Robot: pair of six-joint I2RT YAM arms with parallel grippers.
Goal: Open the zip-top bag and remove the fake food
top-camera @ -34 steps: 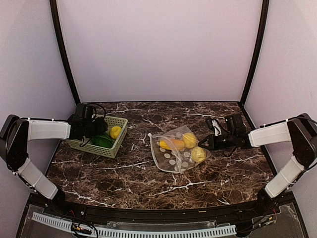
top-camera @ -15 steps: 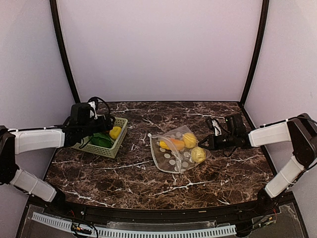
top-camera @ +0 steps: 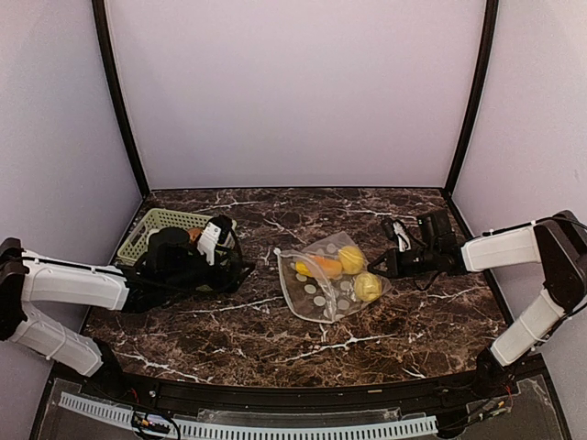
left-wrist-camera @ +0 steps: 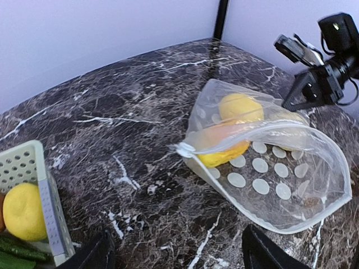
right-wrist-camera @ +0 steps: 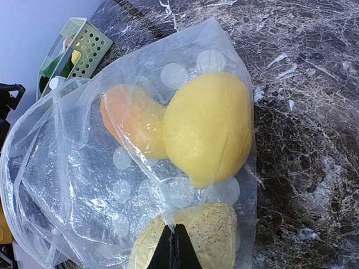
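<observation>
Lying right of the spread left tool (left-wrist-camera: 180,256), the clear dotted plastic bag (left-wrist-camera: 269,179) opens toward it, right tool (right-wrist-camera: 174,246) pinching its far edge.

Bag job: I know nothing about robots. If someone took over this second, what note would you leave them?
Grippers: left gripper open and empty, left of the bag, facing its mouth; right gripper shut on the bag's right edge.
Done: bag open; a lemon and a green piece lie in the basket.
Left: yellow pieces and an orange one are inside the bag; take them out.
</observation>
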